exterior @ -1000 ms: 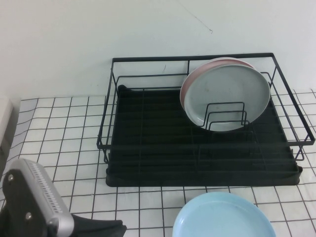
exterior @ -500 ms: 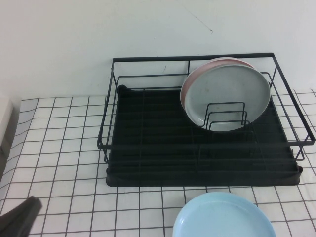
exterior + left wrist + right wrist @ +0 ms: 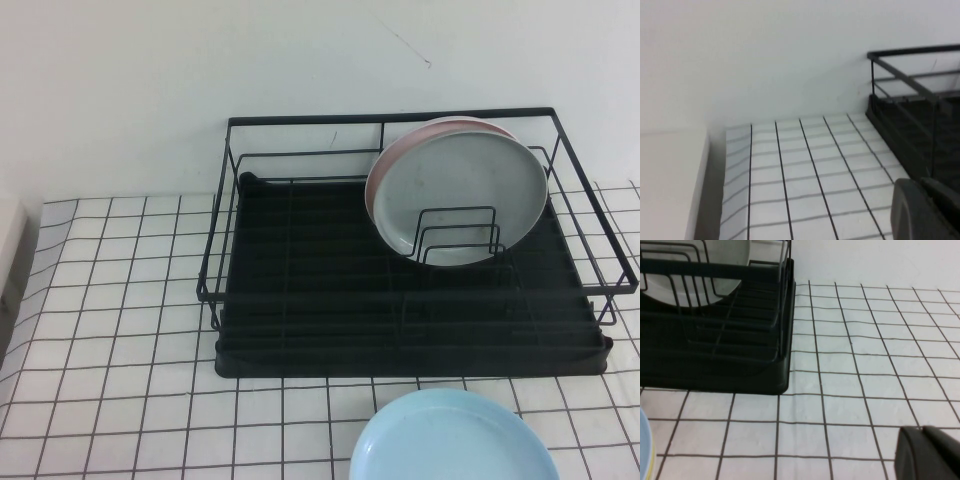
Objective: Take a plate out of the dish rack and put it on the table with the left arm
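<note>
The light sky-blue plate [image 3: 455, 440] lies flat on the grid-cloth table [image 3: 120, 300], in front of the dish rack at the near edge. It also shows at the edge of the right wrist view [image 3: 644, 437], with a yellowish rim under it. The black wire dish rack [image 3: 410, 300] holds a grey plate [image 3: 460, 195] upright, with a pink plate [image 3: 385, 160] behind it. Neither arm shows in the high view. My left gripper [image 3: 920, 186] is shut and empty above the cloth, left of the rack's corner [image 3: 900, 115]. My right gripper [image 3: 921, 430] is shut and empty over the cloth, right of the rack [image 3: 715, 340].
A white wall rises right behind the rack. A pale box-like edge [image 3: 670, 185] stands at the table's far left. Bare cloth lies left of the rack and to its right [image 3: 865, 350].
The left arm, at the lower left of the high view a second ago, has drawn back out of that view. The plates and the rack have not moved.
</note>
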Controlling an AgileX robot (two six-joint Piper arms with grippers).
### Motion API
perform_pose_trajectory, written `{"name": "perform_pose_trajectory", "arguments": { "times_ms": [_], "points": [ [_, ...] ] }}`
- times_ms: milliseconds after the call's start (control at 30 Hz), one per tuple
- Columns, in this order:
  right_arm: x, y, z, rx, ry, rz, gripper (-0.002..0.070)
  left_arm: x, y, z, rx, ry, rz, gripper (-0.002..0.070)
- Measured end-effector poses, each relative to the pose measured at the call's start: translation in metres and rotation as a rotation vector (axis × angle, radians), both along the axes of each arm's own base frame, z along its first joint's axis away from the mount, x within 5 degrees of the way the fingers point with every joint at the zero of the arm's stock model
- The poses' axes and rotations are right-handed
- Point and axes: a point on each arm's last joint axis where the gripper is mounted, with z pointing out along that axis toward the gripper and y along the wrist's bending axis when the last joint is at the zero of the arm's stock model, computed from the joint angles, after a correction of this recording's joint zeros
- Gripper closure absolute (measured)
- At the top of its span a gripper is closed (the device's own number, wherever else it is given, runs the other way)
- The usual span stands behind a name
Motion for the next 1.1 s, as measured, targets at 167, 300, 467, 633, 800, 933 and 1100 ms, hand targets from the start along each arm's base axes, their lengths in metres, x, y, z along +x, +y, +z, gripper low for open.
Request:
{"name": "perform_pose_trajectory", "arguments": {
  "times_ms": [167,300,467,633,800,933,1100],
  "points": [
    [0.000,0.000,0.000,0.000,0.000,0.000,0.0678,-0.002,-0.001,-0.015,0.076,0.161,-0.019,0.0677],
    [0.000,0.000,0.000,0.000,0.000,0.000,0.0678,-0.003,0.000,-0.018,0.096,0.197,-0.021,0.0677],
    [0.000,0.000,0.000,0.000,0.000,0.000,0.0678,-0.003,0.001,-0.018,0.097,0.199,0.000,0.0677],
    [0.000,0.000,0.000,0.000,0.000,0.000,0.0678,-0.003,0.003,-0.018,0.095,0.201,0.048,0.0677],
    [0.000,0.000,0.000,0.000,0.000,0.000,0.0678,-0.003,0.004,-0.018,0.092,0.202,0.051,0.0677],
    [0.000,0.000,0.000,0.000,0.000,0.000,0.0678,-0.003,0.004,-0.018,0.092,0.202,0.051,0.0677],
    [0.000,0.000,0.000,0.000,0.000,0.000,0.0678,-0.003,0.003,-0.019,0.092,0.204,0.051,0.0678]
  ]
}}
